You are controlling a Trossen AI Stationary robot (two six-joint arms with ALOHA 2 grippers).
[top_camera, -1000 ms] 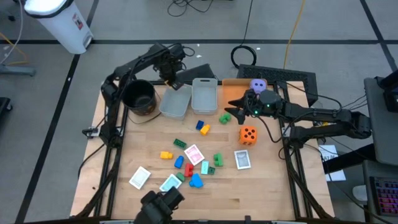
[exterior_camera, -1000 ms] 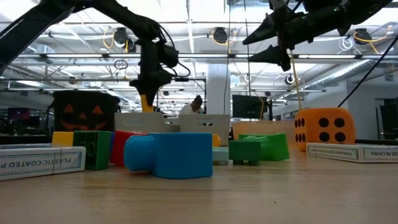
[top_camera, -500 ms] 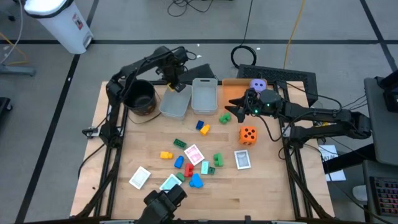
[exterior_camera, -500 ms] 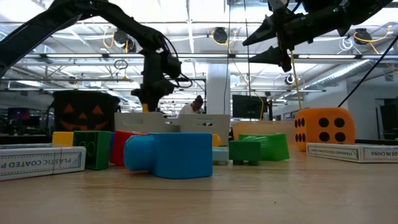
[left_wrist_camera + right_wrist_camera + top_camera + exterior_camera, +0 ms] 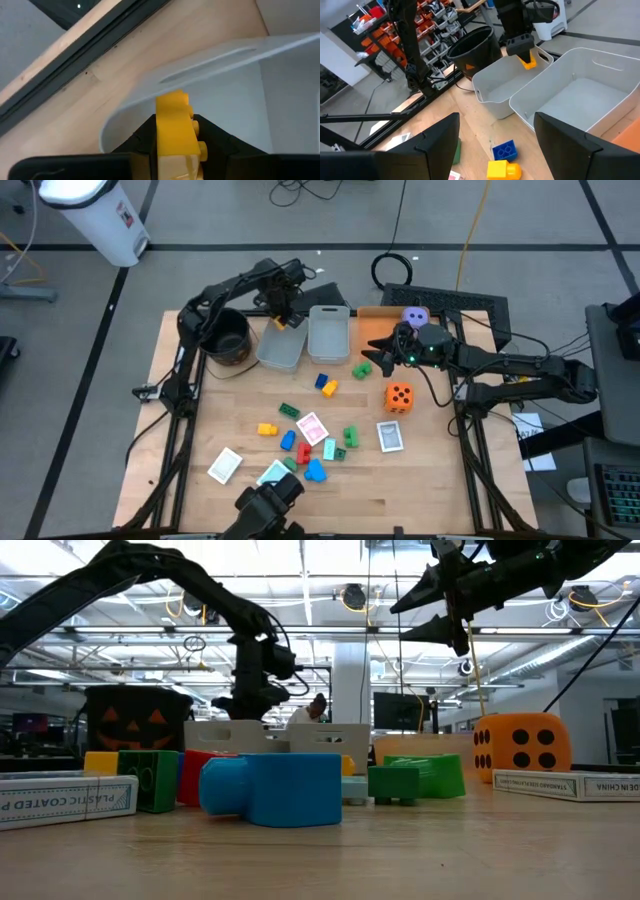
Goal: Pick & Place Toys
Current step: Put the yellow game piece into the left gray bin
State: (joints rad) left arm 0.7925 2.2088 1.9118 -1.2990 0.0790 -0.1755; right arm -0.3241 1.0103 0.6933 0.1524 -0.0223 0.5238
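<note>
Over the left bin (image 5: pixel 281 347), left gripper (image 5: pixel 280 318) clamped on yellow block (image 5: pixel 175 131), shifted rightward and lower than before; right gripper (image 5: pixel 372 356) unchanged, fingers apart.

Wood table (image 5: pixel 420 480): bins (image 5: pixel 305 338), pot (image 5: pixel 224 336), blocks (image 5: pixel 318 471), cards (image 5: pixel 390 437).
</note>
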